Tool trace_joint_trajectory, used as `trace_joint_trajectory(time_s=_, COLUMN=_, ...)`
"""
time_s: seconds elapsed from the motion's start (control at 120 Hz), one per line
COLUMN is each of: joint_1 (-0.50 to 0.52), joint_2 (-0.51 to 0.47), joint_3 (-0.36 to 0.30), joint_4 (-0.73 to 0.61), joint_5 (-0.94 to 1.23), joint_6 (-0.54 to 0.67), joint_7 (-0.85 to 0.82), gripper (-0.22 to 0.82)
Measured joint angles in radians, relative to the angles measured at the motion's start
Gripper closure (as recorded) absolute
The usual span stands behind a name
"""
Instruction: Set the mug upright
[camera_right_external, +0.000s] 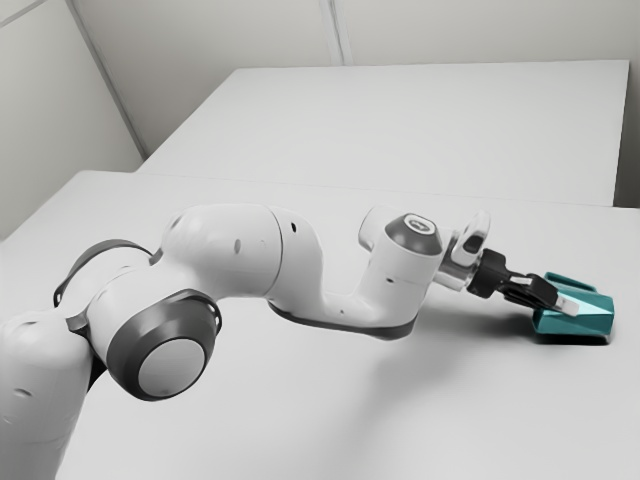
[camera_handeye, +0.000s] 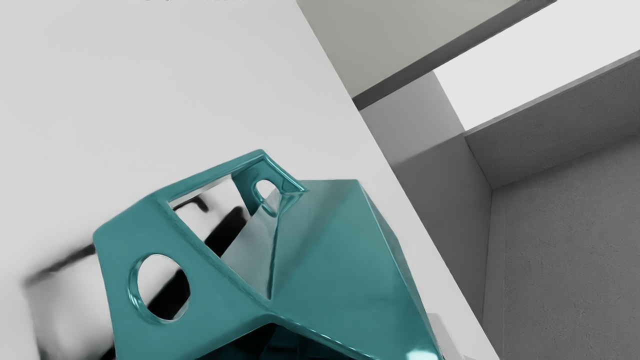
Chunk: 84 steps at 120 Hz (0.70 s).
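Pale walls with thin grey seams stand behind a smooth white worktop, and another white surface lies between that worktop and the walls. The white jointed arm with dark grey joint covers reaches over the worktop from the exterior view's left, ending in the black two-finger tool, which is low and right up against the glossy teal, faceted mug. I cannot tell how far open the tool is, or whether it has hold of the mug. The mug lies on its side on the worktop, at the very end of the tool, with a dark shadow directly beneath it. In the wrist view the mug is close in front of the tool, showing broad angular faces, an angular loop and rounded openings. Past the mug from the tool, the worktop's straight edge runs by, with grey walls beyond.
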Motion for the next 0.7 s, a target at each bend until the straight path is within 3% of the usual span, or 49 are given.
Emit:
trace_joint_trajectory(time_s=0.3, joint_1=-0.004, joint_2=-0.06, joint_3=0.001, joint_4=-0.012, joint_5=0.026, joint_6=0.033, joint_7=-0.001, gripper=0.78)
trace_joint_trajectory(time_s=0.7, joint_1=0.135, joint_2=-0.309, joint_3=-0.051, joint_4=-0.238, joint_5=0.299, joint_6=0.047, joint_7=-0.071, gripper=0.78)
